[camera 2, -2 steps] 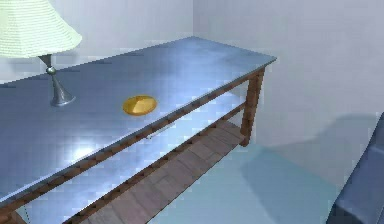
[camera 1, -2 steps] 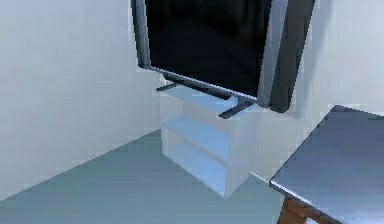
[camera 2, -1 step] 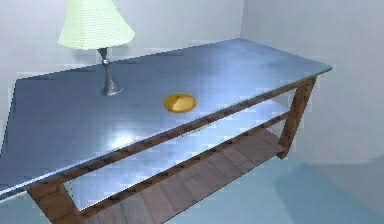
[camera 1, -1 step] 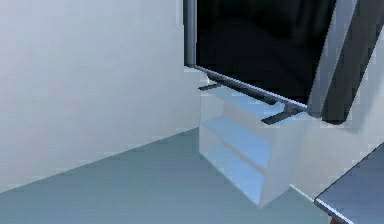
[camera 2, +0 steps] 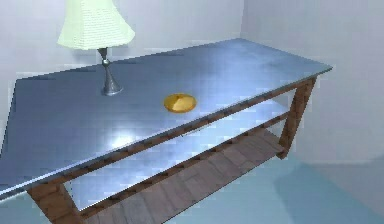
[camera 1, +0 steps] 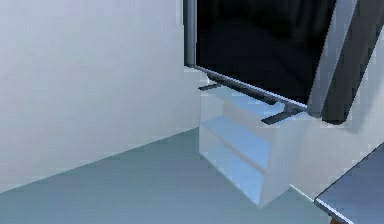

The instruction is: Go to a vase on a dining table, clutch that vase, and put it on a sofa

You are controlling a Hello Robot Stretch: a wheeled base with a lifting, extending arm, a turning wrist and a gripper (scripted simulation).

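**Steel-blue surface with a lamp and a yellow dish; television ahead**

Steel-blue and smooth, the long surface (camera 2: 250, 70) crosses the arm side view from lower left to upper right. It rests on reddish wooden legs (camera 2: 300, 110), with a lower shelf (camera 2: 180, 150) of the same blue-grey under the top. Pale walls stand behind it, and a bottom shelf of wooden planks runs beneath it.

In the forward view a large dark television (camera 1: 270, 40) takes up the upper right, tilted in the picture. Its grey feet (camera 1: 280, 112) rest on a white open shelf unit (camera 1: 245, 150) against a pale wall (camera 1: 90, 70). A blue-grey floor (camera 1: 120, 185) lies bare in front of the unit. A grey-blue corner of a surface (camera 1: 360, 195) cuts into the bottom right.

On the long surface a table lamp (camera 2: 95, 22) stands upright near the far left, with a cream pleated shade on a slim metal stem. A small, flat yellow dish (camera 2: 180, 102) lies right of it and nearer the front edge, well apart from the lamp.

Where the vase is, which way it points, and how it lies relative to the claw cannot be told. The claw's state cannot be told either.
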